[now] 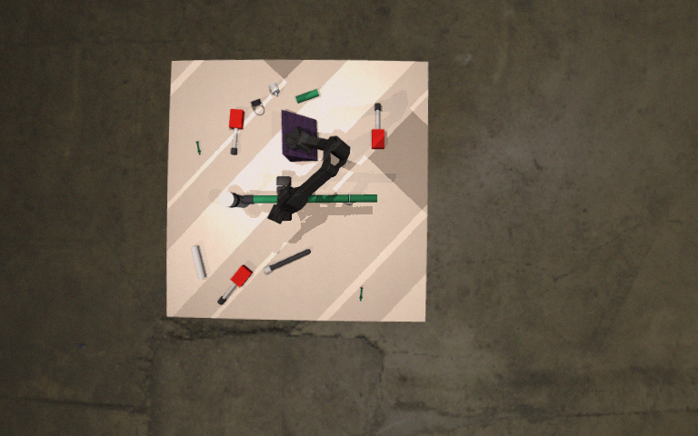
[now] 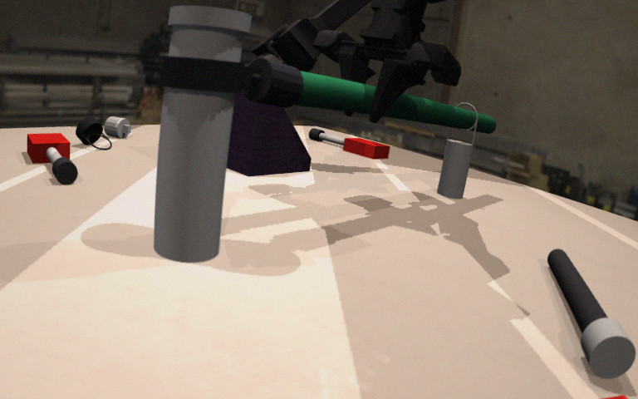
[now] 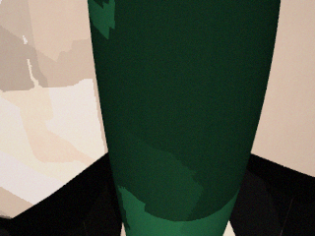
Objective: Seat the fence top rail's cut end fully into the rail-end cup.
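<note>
The green rail [image 1: 329, 198] [image 2: 329, 90] [image 3: 187, 98] runs roughly level through the thin wire loop [image 2: 476, 117] above the short grey post [image 2: 454, 169]. Its left end is inside the dark end cup [image 1: 246, 200] [image 2: 277, 81]; how deep is hidden. The cup is attached to the black brace band [image 2: 202, 72], which sits high on the big grey post [image 1: 226, 199] [image 2: 193, 165], a little below the post cap [image 2: 209, 18]. My gripper [image 2: 362, 100] [image 3: 167, 156] is shut on the rail from above, between cup and loop, with a finger on each side.
The purple wedge-shaped block [image 1: 300, 123] [image 2: 267, 140] stands behind the rail. A dark rod with a grey end [image 1: 289, 260] [image 2: 576, 291] lies in front. A red-ended piece [image 1: 377, 138] [image 2: 365, 147] lies back right. Loose small parts lie around the table's edges.
</note>
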`<state>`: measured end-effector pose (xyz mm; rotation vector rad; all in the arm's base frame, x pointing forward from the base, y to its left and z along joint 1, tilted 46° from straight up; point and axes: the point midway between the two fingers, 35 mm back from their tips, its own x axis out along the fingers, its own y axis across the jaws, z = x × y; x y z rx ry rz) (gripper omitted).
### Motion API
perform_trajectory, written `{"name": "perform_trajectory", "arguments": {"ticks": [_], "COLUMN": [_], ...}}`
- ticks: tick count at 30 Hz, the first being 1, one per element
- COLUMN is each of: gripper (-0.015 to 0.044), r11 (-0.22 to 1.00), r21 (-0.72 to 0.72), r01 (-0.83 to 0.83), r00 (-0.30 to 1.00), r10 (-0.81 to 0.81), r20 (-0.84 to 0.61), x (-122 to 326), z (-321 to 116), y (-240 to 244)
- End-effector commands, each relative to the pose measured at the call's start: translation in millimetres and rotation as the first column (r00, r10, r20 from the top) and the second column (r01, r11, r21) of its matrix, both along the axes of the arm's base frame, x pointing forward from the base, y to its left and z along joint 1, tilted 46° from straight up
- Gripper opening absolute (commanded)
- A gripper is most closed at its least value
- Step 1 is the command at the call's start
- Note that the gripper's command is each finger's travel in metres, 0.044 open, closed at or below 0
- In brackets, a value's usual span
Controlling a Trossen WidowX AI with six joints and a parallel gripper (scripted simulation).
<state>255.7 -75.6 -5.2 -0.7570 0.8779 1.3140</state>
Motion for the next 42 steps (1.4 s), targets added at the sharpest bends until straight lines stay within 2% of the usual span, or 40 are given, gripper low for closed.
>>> {"name": "perform_trajectory", "arguments": {"ticks": [1, 42], "gripper": [0.0000, 0.0000], "r11": [1.000, 1.000], "r21": [-0.013, 0.000], "r01": [0.004, -0.002], "r00": [1.000, 1.000], "r10": [-0.004, 0.002], "r20": [0.004, -0.005], "x": [-0.5, -0.5], "z": [2.8, -0.2], "y": [-3.7, -4.7]}}
